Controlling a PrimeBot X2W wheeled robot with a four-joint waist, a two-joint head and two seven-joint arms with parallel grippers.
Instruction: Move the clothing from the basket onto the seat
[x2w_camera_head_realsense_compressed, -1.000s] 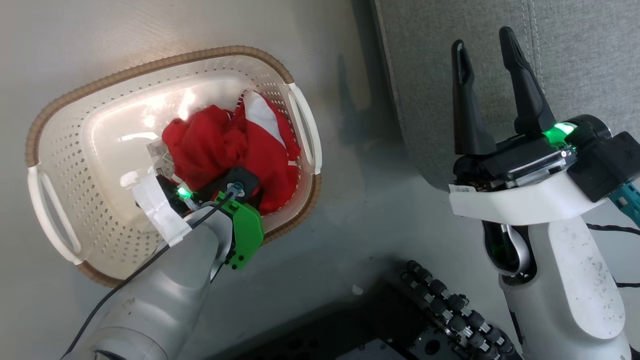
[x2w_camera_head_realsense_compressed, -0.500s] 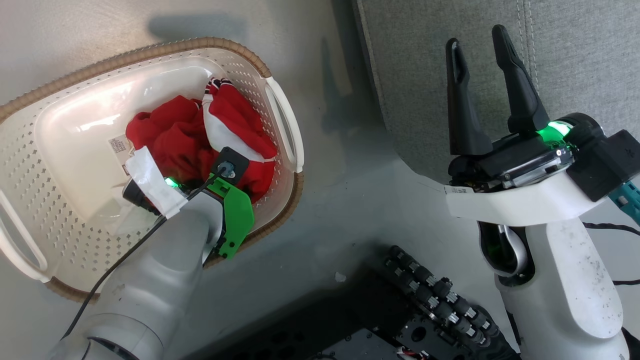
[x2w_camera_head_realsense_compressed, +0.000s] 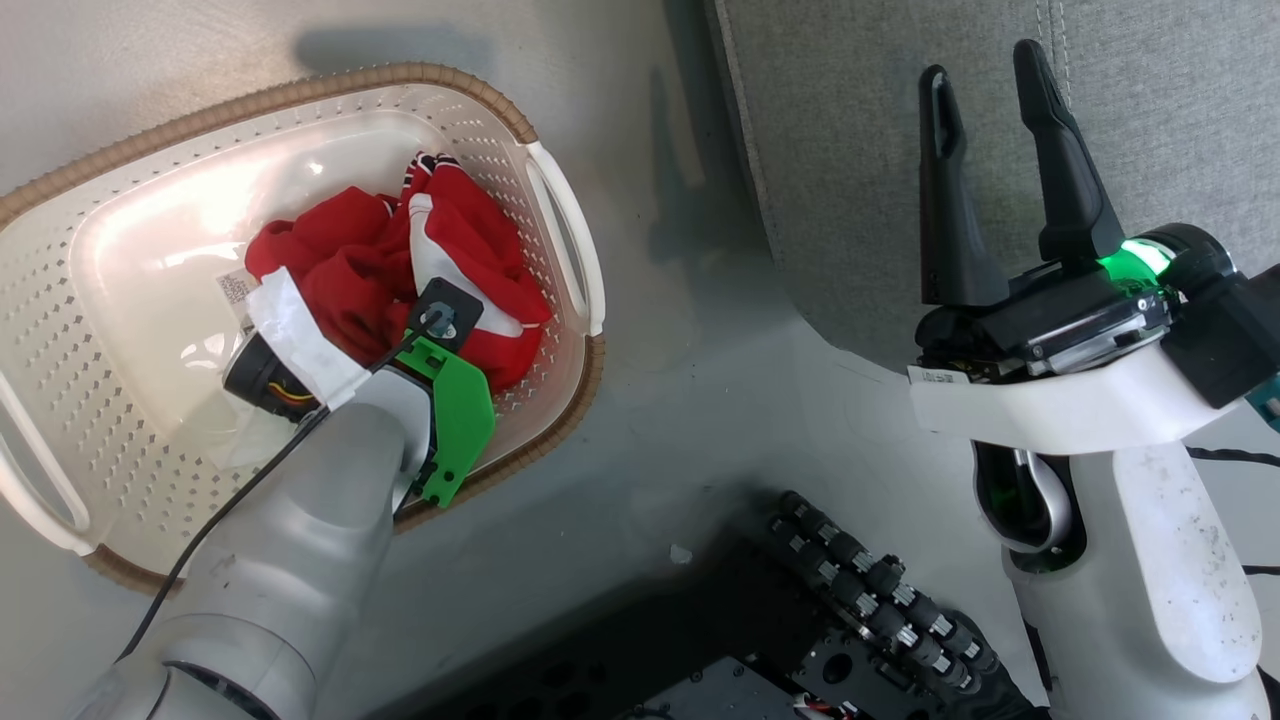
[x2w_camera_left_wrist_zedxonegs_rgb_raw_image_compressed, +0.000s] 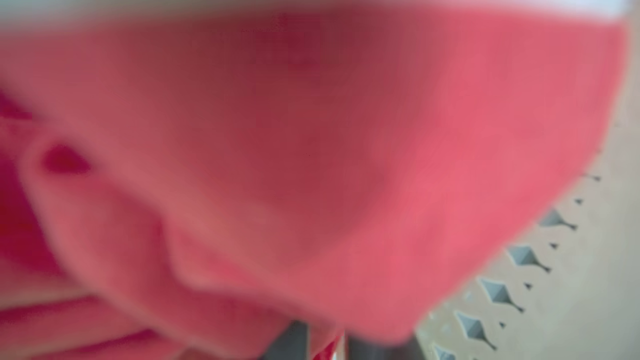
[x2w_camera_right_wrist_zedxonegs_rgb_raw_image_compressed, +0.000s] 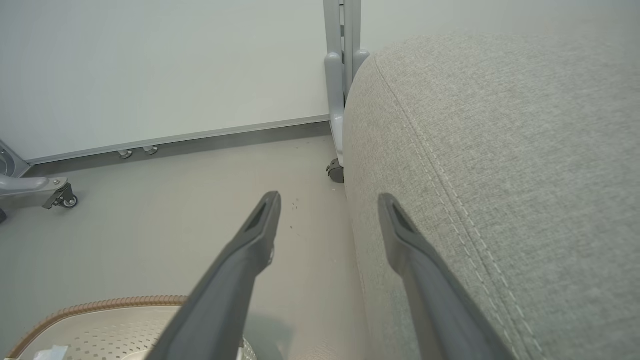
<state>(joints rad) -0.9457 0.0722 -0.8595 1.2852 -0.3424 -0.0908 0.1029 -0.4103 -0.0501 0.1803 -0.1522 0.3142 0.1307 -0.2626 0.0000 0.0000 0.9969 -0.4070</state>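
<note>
The left gripper (x2w_camera_head_realsense_compressed: 420, 330) was down inside the basket (x2w_camera_head_realsense_compressed: 300, 85), closed on the clothing (x2w_camera_head_realsense_compressed: 340, 270); its fingers were buried in the cloth, and in the left wrist view blurred red fabric lay right against the camera, with a small red and white fold between the finger bases. The clothing was a crumpled pile in the right part of the basket: a plain red garment, and just beside it a red-and-white garment (x2w_camera_head_realsense_compressed: 465, 245) with a striped edge. A paper label (x2w_camera_head_realsense_compressed: 232, 288) showed on the basket floor, touching the pile. The basket stood on the grey floor (x2w_camera_head_realsense_compressed: 650, 420), near the seat (x2w_camera_head_realsense_compressed: 850, 150) but not touching it. The right gripper (x2w_camera_head_realsense_compressed: 983, 65) was open and empty, its two dark fingers apart, held above the left edge of the seat, one finger over the floor and one over the grey cushion.
</note>
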